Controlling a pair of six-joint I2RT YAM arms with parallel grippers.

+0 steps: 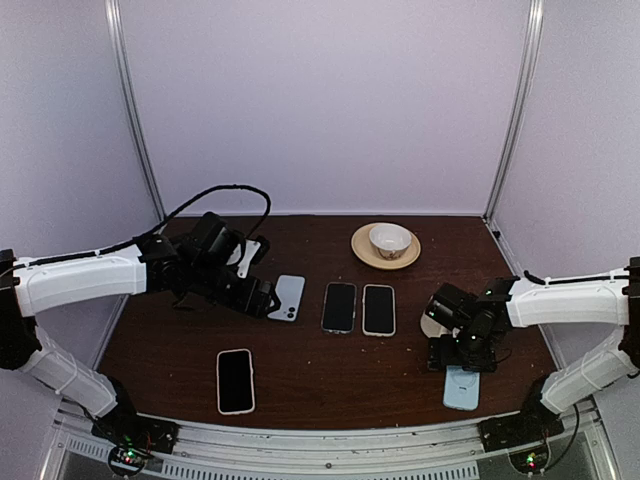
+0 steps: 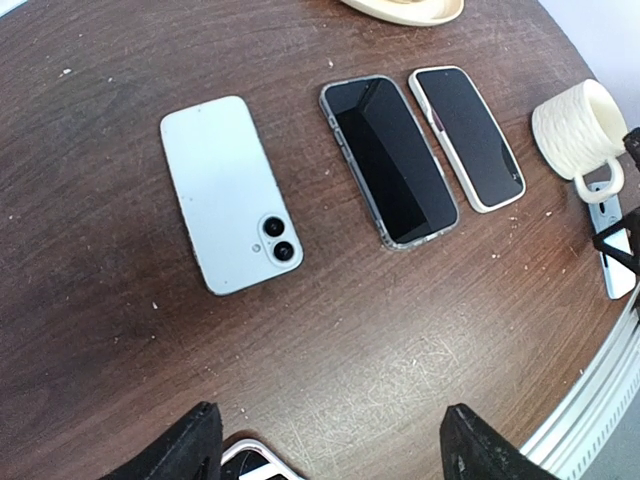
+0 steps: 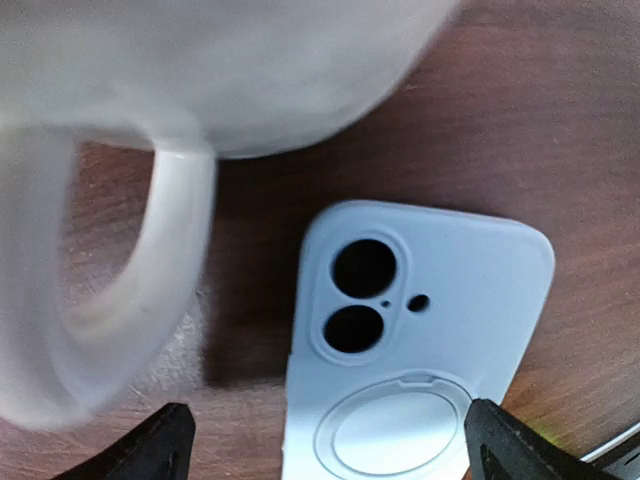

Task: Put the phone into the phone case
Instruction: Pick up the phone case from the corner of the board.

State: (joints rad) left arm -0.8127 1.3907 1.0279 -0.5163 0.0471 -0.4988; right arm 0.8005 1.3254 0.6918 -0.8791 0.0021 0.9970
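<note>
A light blue phone (image 2: 232, 206) lies face down, camera lenses up, left of centre (image 1: 288, 298). My left gripper (image 1: 268, 298) hovers at its left edge. In the left wrist view the left gripper (image 2: 335, 455) is open over bare wood, with the phone ahead of the fingertips (image 2: 195, 445). The light blue phone case (image 3: 420, 340), with camera cut-outs and a ring stand, lies back up near the front right (image 1: 462, 388). Low over the case, my right gripper (image 3: 330, 450) is open, one finger on each side of it (image 1: 462, 362).
Two cased phones lie screen up at the centre (image 1: 339, 307) (image 1: 379, 309), and another phone (image 1: 235, 380) near the front left. A white mug (image 3: 180, 100) stands right beside the case. A bowl on a plate (image 1: 386, 243) sits at the back.
</note>
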